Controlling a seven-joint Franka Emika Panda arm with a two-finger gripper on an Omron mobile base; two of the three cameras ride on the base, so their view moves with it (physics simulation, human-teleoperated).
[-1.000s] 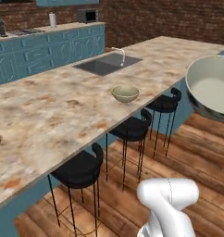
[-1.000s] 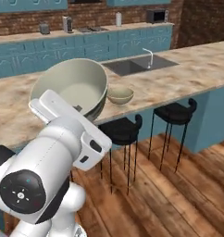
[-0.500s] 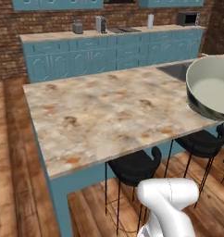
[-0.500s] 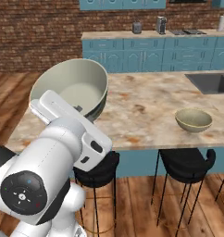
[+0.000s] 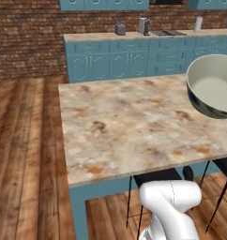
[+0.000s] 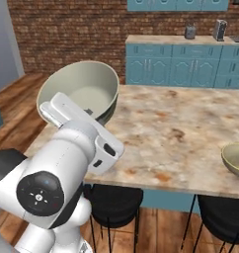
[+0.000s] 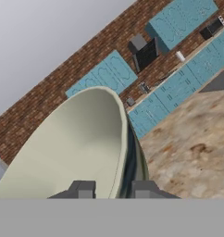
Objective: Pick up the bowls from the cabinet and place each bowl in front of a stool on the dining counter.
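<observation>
The robot's gripper (image 7: 113,190) is pinched nearly shut on the rim of a cream bowl (image 6: 80,92), with one finger inside the rim and one outside. The bowl is up in the air above the dining counter (image 5: 134,122), not touching it. In the left base view the cream bowl (image 5: 214,84) hangs over the right side of the counter, and its dark outside shows along the bottom edge. In the hand view the cream bowl (image 7: 72,148) is seen very close, tipped on its side. A tan bowl (image 6: 236,159) sits on the counter (image 6: 176,133) near its front edge, at the right side of the right base view, well apart from the held bowl. A black stool (image 6: 114,202) stands under the counter edge, below the arm, and another stool (image 6: 222,217) stands under the tan bowl's spot. Behind the counter is a brick wall (image 5: 26,37) with blue cupboards (image 5: 129,58) along it, and the floor (image 5: 21,154) is brown wood.
</observation>
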